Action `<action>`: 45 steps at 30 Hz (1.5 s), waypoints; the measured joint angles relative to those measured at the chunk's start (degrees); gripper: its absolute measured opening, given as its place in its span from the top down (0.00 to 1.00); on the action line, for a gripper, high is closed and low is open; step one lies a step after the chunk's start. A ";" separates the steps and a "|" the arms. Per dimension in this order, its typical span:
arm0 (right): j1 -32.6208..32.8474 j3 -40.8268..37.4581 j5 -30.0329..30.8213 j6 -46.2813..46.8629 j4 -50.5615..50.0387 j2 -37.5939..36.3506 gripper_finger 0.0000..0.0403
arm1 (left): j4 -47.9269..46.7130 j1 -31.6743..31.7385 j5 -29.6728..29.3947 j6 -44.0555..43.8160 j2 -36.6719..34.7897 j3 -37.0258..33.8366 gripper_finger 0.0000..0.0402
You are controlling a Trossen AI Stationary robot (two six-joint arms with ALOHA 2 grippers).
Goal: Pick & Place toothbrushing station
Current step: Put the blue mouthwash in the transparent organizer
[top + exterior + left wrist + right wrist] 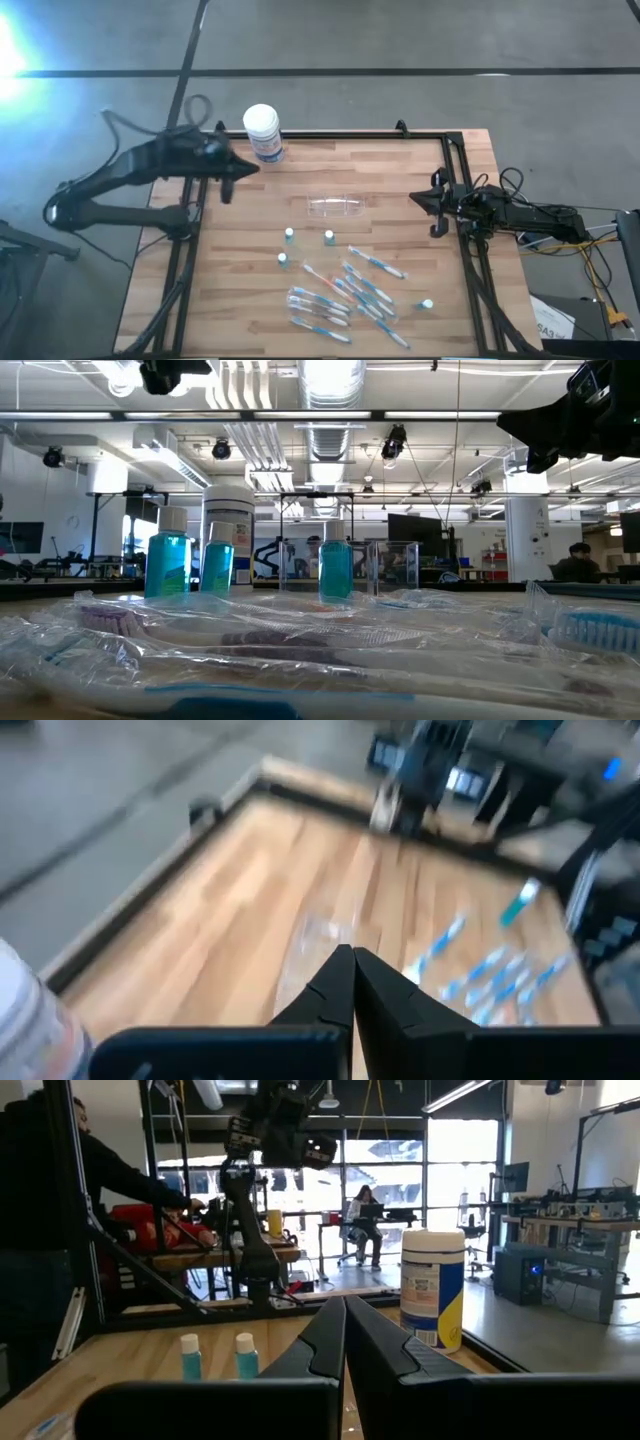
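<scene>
Now | cup betw. hands, untouched | L hand together | R hand together

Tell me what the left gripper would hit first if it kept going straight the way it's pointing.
Probably the clear cup lying on the table: the left gripper aims at it, nothing between. Depth is unclear, so it might pass over and reach the toothbrushes.

High view looks straight down on the wooden slatted counter; low view sits at counter level, very near the blue-and-white wrapped toothbrushes; both share them.
</scene>
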 joint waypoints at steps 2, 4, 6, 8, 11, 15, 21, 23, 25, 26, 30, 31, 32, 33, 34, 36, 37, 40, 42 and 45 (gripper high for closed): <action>0.00 0.00 -0.05 0.00 0.00 0.00 0.98 | -3.99 -1.11 -0.01 -0.18 3.98 2.96 0.98; 0.00 -0.01 -0.05 0.00 0.00 0.00 0.98 | -7.68 -2.25 -0.10 -0.69 7.95 5.09 0.99; 0.00 -0.01 -0.05 0.00 0.00 0.00 0.98 | -10.76 -3.56 -0.51 -1.56 11.32 6.24 0.99; 0.00 0.00 -0.05 0.00 0.00 0.00 0.98 | -10.96 -5.12 -2.69 -2.82 13.43 7.06 0.98; 0.00 0.01 -0.05 0.00 0.00 0.00 0.98 | -11.92 -6.88 -5.07 -4.61 16.85 6.87 0.91; 0.00 -0.01 -0.05 0.00 0.00 0.12 0.98 | -12.01 -8.13 -5.10 -6.97 20.19 6.71 0.77; 0.00 -0.01 -0.05 -0.15 -0.02 0.33 0.98 | -11.90 -9.74 -5.13 -8.11 24.38 6.64 0.53; 0.00 -0.01 -0.05 -0.15 -0.02 0.33 0.98 | -11.87 -10.31 -4.81 -7.32 25.14 6.71 0.48; 0.02 0.01 -0.05 -0.15 -0.02 0.33 0.98 | -11.79 -11.02 -4.78 -6.85 26.20 6.71 0.45; 0.00 0.01 -0.03 -0.13 -0.02 0.33 0.98 | -11.81 -11.37 -4.78 -6.38 26.83 6.71 0.45; 0.00 -0.01 -0.03 -0.13 -0.02 0.33 0.98 | -11.79 -12.60 -4.70 -5.84 28.61 6.69 0.44; 0.02 -0.01 -0.05 -0.13 -0.02 0.34 0.98 | -11.81 -12.91 -4.68 -5.81 29.10 6.69 0.44; 0.01 -0.01 -0.04 -0.14 -0.02 0.33 0.98 | -11.80 -13.21 -4.67 -5.65 29.67 6.69 0.44; 0.00 -0.01 -0.03 -0.15 -0.02 0.34 0.98 | -11.81 -13.56 -4.66 -5.26 30.31 6.69 0.44; 0.00 -0.01 -0.03 -0.13 -0.02 0.35 0.98 | -11.81 -13.88 -4.67 -4.64 30.92 6.69 0.44; 0.00 -0.01 -0.05 -0.15 -0.02 0.35 0.98 | -11.77 -14.47 -4.69 -3.48 31.75 6.69 0.44; 0.00 -0.01 -0.03 -0.15 -0.02 0.35 0.98 | -11.65 -14.74 -4.65 -2.87 32.23 6.69 0.44; 0.01 -0.01 -0.03 -0.15 -0.02 0.35 0.98 | -10.67 -15.49 -5.16 -2.20 34.14 6.66 0.44; 0.02 0.00 -0.03 -0.15 -0.02 0.37 0.98 | -10.12 -15.72 -5.23 -2.19 35.17 6.66 0.44; 0.00 0.00 -0.03 -0.15 -0.02 0.39 0.98 | -9.74 -15.77 -5.36 -2.17 36.39 6.66 0.44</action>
